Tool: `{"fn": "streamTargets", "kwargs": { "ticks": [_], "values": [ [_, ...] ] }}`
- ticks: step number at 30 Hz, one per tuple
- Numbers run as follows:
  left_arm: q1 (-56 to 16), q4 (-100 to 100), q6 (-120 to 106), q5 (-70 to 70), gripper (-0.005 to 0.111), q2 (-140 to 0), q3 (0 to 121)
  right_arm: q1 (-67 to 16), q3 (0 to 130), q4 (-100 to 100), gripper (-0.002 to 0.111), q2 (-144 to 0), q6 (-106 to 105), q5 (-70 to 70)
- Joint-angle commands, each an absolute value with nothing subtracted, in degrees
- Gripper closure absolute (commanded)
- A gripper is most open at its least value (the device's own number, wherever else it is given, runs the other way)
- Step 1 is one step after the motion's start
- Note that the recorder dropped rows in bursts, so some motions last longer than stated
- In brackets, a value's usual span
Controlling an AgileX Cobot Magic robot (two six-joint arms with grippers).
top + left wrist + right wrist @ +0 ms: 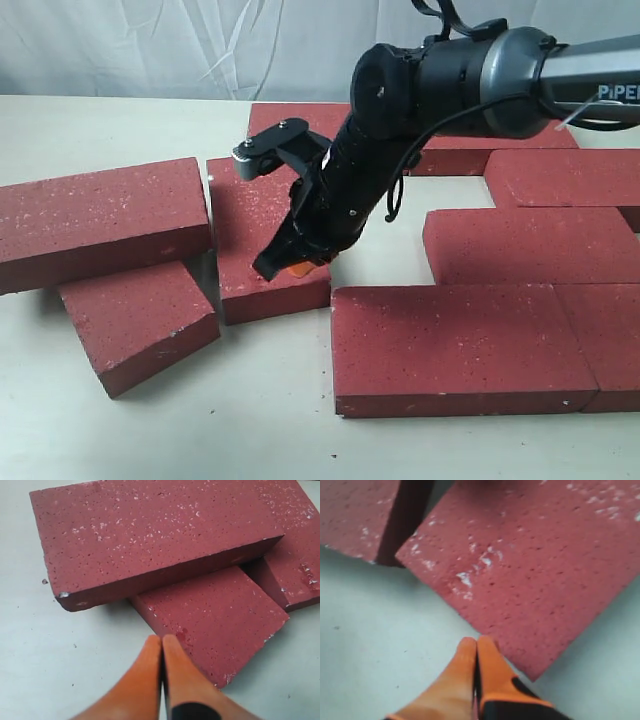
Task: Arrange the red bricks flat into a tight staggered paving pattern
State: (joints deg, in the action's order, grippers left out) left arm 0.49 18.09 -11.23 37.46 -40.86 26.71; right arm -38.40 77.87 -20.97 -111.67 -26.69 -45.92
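Front right: laid red bricks set flat, staggered, gaps seen between some. Mid-table: right gripper pinched shut, nothing held, tips set at edge of loose brick (contact not confirmed). Left gripper likewise shut, empty, near lower brick. Risk: shut tips may be skidded over grainy edge, brick skewed; overlapping brick, propped on lower brick, may be jammed against it. Table pale, smooth. White curtain hung behind.

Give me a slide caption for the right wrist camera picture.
Closed orange end effector poised at the edge of a flat red brick on the pale table.
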Motion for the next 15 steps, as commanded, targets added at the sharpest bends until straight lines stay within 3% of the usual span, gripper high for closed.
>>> {"fn": "streamTargets", "kwargs": {
  "ticks": [1, 15],
  "values": [
    [0.5, 19.1, -11.6, 34.9, 0.107, -40.6, 25.0, -38.3, 78.4, -16.3, 0.109, -112.9, -24.8, -42.5],
    [0.5, 19.7, -12.4, 34.3, 0.107, -40.6, 25.0, -34.8, 78.4, -9.5, 0.109, -115.2, -25.6, -42.2]
  ]
}}
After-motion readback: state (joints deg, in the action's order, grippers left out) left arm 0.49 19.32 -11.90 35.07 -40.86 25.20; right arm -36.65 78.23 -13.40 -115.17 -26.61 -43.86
